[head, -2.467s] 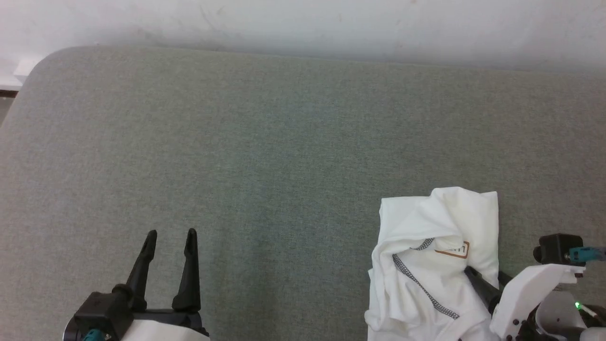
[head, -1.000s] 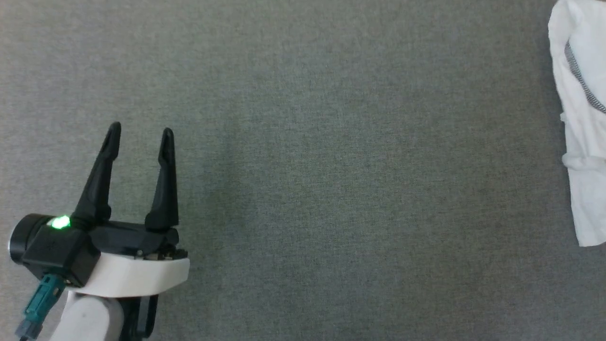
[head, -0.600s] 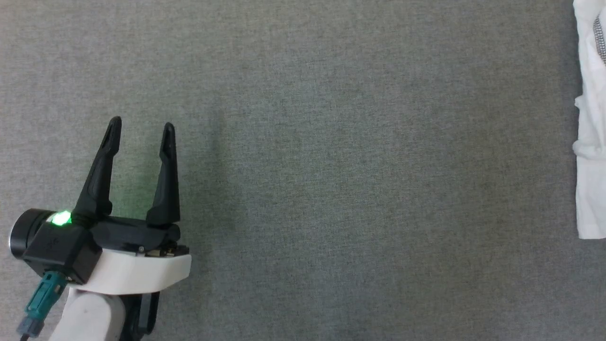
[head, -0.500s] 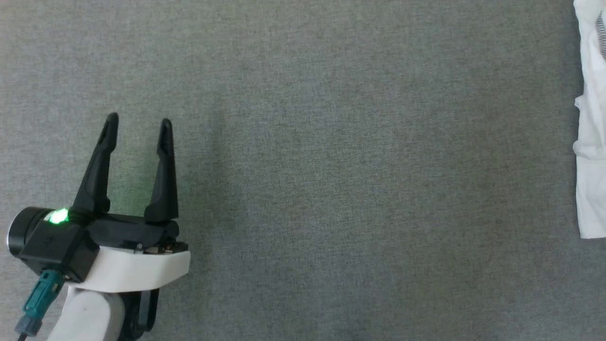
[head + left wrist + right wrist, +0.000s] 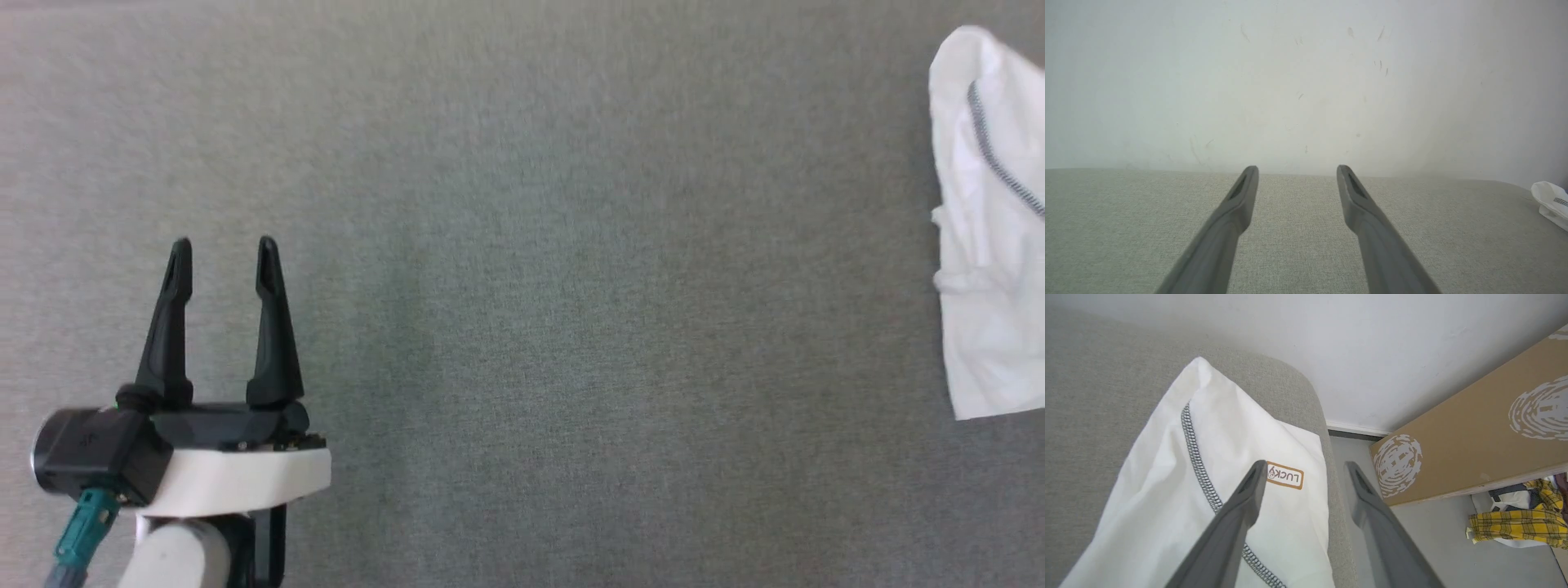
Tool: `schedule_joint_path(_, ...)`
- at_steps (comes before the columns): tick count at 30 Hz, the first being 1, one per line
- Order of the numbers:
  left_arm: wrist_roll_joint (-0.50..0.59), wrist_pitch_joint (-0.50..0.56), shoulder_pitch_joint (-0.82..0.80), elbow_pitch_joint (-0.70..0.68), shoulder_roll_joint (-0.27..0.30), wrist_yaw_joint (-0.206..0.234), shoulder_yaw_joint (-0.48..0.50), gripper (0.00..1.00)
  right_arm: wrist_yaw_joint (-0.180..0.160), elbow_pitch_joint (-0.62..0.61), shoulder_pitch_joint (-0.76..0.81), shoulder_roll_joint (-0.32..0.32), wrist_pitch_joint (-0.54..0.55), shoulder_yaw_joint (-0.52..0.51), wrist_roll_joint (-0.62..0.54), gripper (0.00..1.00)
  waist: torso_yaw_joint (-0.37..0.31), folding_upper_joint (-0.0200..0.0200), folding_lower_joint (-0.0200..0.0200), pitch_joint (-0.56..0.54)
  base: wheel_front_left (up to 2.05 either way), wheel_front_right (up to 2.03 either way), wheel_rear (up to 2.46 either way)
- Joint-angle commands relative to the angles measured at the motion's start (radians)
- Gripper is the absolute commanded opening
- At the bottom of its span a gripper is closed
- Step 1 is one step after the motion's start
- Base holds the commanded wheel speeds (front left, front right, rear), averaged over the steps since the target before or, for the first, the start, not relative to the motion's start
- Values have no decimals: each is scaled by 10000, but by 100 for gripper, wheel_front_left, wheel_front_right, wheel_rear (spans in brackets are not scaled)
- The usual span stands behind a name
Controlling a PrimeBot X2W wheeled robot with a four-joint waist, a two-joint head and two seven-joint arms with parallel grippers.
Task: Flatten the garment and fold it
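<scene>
The garment (image 5: 980, 245) is a white bundle with dark stitching, lying at the right end of the grey fabric table (image 5: 571, 286). In the right wrist view the garment (image 5: 1208, 465) shows its "LUCKY" label (image 5: 1285, 475). My right gripper (image 5: 1304, 465) hangs open just above it, one finger over the cloth and the other over the table's edge, holding nothing. My left gripper (image 5: 220, 245) stands open and empty at the lower left, far from the cloth. In the left wrist view the left gripper (image 5: 1296, 169) points at the wall, with the garment (image 5: 1551, 200) small at the far right.
A white wall (image 5: 1290, 81) rises behind the table. Past the table's rounded right end (image 5: 1327, 428) lies the floor, with a long brown cardboard box (image 5: 1474, 433) and a yellow plaid cloth (image 5: 1515, 526).
The head camera has swung down and left, then slightly back, so more of the garment shows again. The right gripper, earlier in the garment's folds, now stands open. The left gripper stays open.
</scene>
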Motion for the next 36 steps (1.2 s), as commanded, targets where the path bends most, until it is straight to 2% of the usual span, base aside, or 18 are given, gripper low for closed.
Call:
schedule_joint_path(1,-57,-48,140,17,-111,63,92,100,-9,-142,210,158,-171,-43,96,100,194,0,1,-870,0,0,0)
schedule_joint_path(8,233,-54,844,-96,-651,-107,409,100,-9,-1580,1408,1360,-1443,-229,579,100,445,0,1,-2033,0,0,0)
schedule_joint_path(14,427,-55,1601,-6,-943,-193,746,100,-9,-2792,2696,2910,-2858,-81,539,100,550,0,1,-2765,0,0,0)
schedule_joint_path(18,642,-56,2005,135,-1037,-233,817,100,-9,-3161,3536,3589,-3594,167,427,100,662,0,1,-3111,0,0,0)
schedule_joint_path(27,1017,-56,2548,868,-1122,-401,642,100,-9,-3132,4883,4131,-5112,435,132,100,955,0,1,-3580,0,0,0)
schedule_joint_path(36,1246,-56,2812,1516,-1397,-784,493,100,-9,-1905,5637,4154,-6121,430,577,100,1161,0,1,-3835,0,0,0)
